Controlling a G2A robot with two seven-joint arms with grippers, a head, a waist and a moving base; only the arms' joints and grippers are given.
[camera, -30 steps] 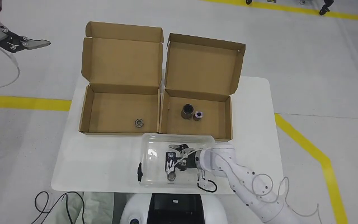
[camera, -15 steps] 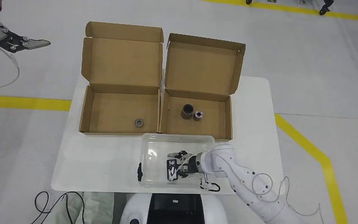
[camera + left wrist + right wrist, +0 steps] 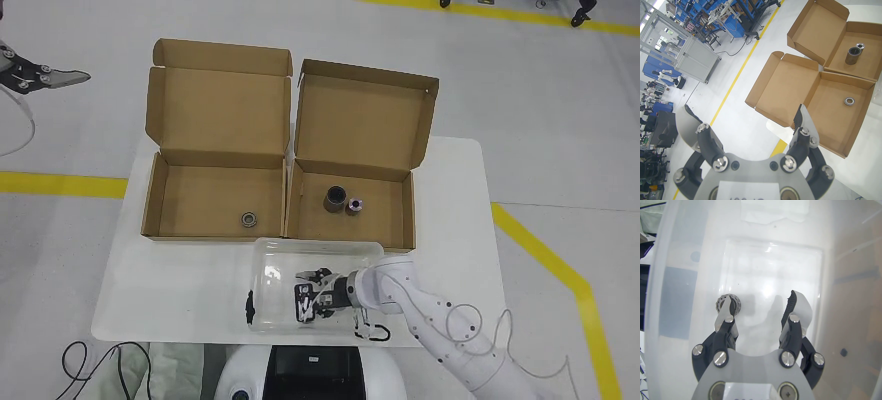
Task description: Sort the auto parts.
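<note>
Right gripper shifted slightly in bin | jaws spread, one fingertip seemingly touching bearing | label print unreadable

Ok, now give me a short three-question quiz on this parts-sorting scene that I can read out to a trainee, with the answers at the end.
1. True or false: the right gripper is shut on the bearing in the clear bin.
2. How many parts lie in the right box? A) one B) two C) three
3. Fill in: the left box holds a single ____.

Key
1. False. It is open, and one finger crosses in front of the bearing.
2. B: a dark cylinder and a small silvery part.
3. Bearing: the second bearing.
</note>
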